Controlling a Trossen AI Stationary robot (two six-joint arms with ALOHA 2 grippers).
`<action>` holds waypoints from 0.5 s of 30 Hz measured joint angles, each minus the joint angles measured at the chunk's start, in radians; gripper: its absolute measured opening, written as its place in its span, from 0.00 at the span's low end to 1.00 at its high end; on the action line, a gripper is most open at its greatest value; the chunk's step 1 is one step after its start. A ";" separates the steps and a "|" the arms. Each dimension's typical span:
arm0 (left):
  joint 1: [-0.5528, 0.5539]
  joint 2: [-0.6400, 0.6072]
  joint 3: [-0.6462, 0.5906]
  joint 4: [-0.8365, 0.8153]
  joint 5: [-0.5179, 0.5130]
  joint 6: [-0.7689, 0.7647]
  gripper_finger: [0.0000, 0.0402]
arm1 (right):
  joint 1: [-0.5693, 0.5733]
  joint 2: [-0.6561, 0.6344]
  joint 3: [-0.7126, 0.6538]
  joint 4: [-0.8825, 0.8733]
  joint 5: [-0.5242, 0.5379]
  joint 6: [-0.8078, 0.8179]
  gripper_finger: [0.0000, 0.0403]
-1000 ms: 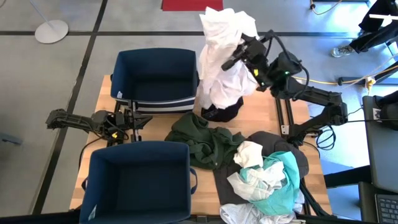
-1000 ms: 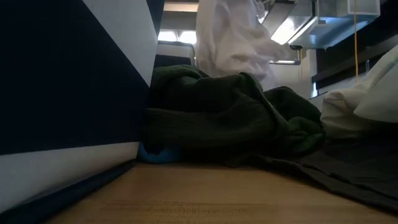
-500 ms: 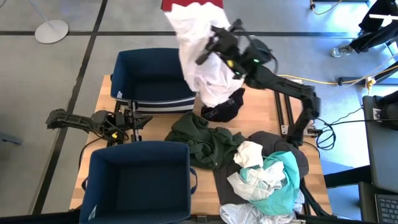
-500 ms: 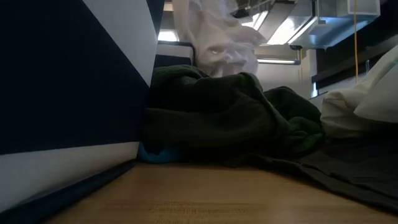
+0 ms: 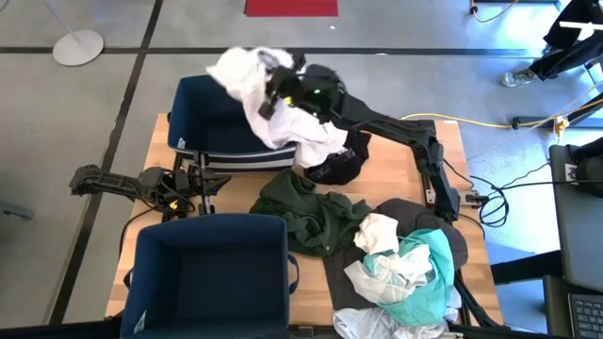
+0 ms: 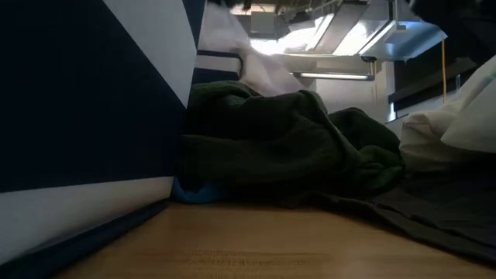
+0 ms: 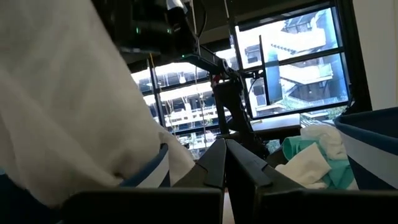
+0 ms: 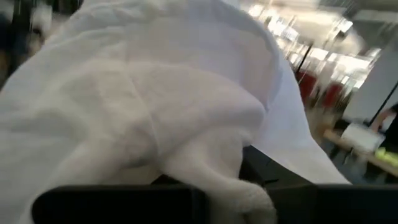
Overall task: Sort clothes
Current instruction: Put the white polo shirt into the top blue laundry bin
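A large white garment (image 5: 283,118) hangs from my right gripper (image 5: 271,94), which is shut on it above the right side of the far dark blue bin (image 5: 226,113). The cloth fills the right wrist view (image 8: 155,106). A dark green garment (image 5: 311,215) lies on the table's middle, and a black one (image 5: 341,168) lies just beyond it. At the near right, white and teal clothes (image 5: 405,268) are heaped on a dark grey one (image 5: 429,218). My left gripper (image 5: 209,179) rests shut at the table's left, between the two bins. My right gripper holds a bunched upper part of the white garment (image 5: 262,87); cloth covers the fingers, so layers and edge cannot be told. The gripper reaches level from the table's right. The garment hangs slack, and its lower end (image 5: 316,146) trails over the bin's right rim.
A second dark blue bin (image 5: 207,273) stands at the near left, and its wall fills the left of the low view (image 6: 85,93). Bare tabletop (image 5: 311,301) shows between that bin and the clothes heap.
My right gripper has swung toward the table's left edge and come down, tipping to level. It has carried the white garment from beyond the far bin's right corner to above the bin. The garment has swung along, its lower end trailing behind over the rim.
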 joint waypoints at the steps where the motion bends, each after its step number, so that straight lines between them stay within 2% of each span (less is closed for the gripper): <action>1: 0.000 0.000 0.000 0.000 0.000 0.001 0.00 | 0.000 0.004 0.000 -0.059 0.000 -0.003 0.12; 7: 0.000 0.000 0.000 0.000 0.000 0.004 0.00 | 0.000 0.006 0.000 -0.326 0.001 0.000 0.12; 11: 0.000 0.000 0.000 0.000 0.000 0.013 0.00 | 0.001 0.006 0.000 -0.376 0.022 0.026 0.12; 15: 0.000 0.000 0.000 0.002 0.000 0.014 0.00 | 0.001 0.006 0.002 -0.376 0.019 0.028 0.23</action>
